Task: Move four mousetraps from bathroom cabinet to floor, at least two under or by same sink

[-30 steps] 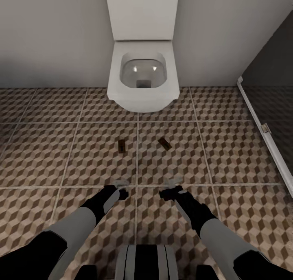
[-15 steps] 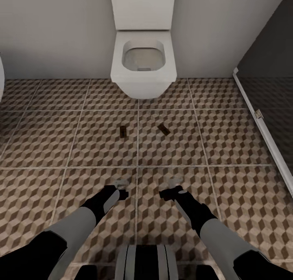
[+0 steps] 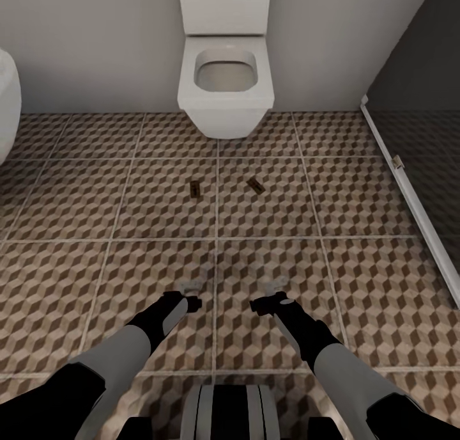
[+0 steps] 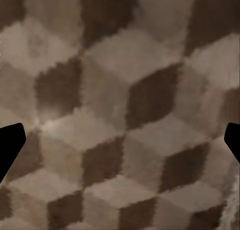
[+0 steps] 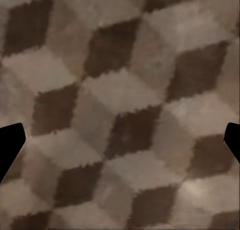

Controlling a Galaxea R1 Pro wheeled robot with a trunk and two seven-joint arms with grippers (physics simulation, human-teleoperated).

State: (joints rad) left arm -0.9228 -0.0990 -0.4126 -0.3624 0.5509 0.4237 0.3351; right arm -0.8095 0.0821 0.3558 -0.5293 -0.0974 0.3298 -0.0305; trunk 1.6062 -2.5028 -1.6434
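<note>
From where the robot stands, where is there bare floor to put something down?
Bare tile floor spreads between the grippers and the two mousetraps, and either side of them. It is tighter by the toilet and the shower edge.

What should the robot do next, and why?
Probably roll away to fetch more: only two mousetraps lie on the bathroom floor, by the toilet, and the left gripper and right gripper look open and empty.
</note>
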